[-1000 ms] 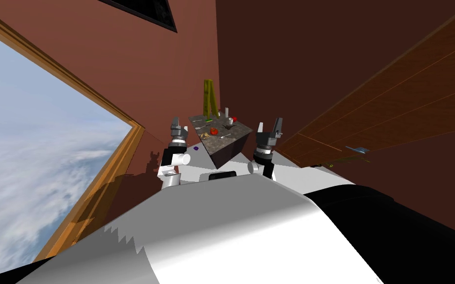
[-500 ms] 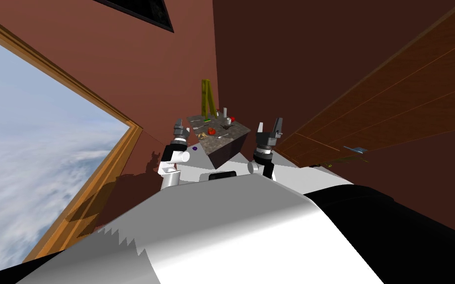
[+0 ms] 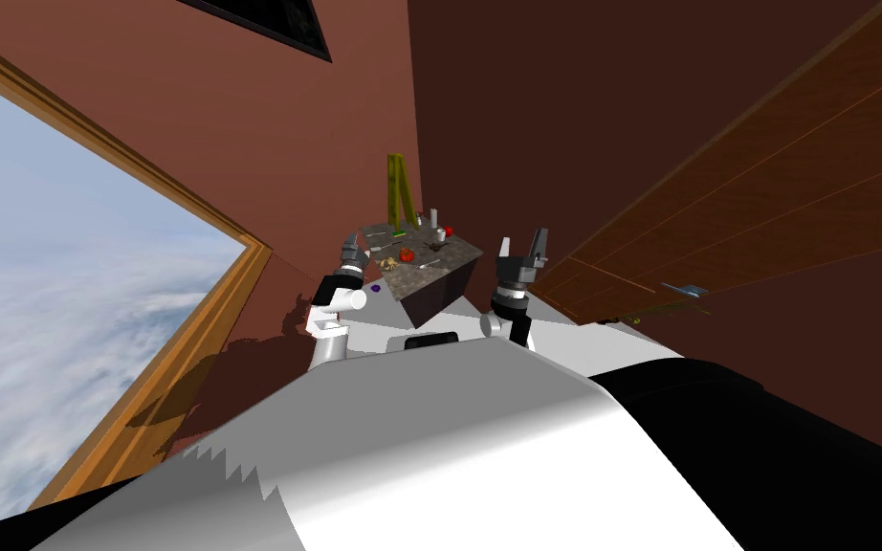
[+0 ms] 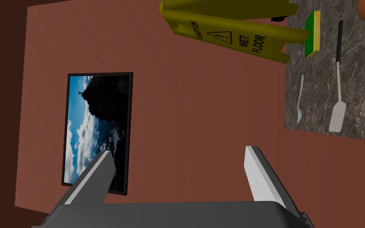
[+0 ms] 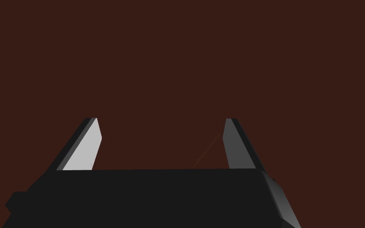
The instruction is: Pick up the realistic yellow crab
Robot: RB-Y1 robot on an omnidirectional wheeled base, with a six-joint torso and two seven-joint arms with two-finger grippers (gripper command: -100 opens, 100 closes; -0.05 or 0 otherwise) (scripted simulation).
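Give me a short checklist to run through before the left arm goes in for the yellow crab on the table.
1. Left gripper open: ok, fingers wide apart.
2. Crab found: ok, a small yellowish thing near the table's near edge, close to the left gripper in the head view.
3. Crab between the left fingers: not ok; the gripper points at the wall, with the spatula and spoon off its line.
4. Room around the crab: cannot tell; a red thing lies close by.
5. Right gripper open, beside the table: ok.
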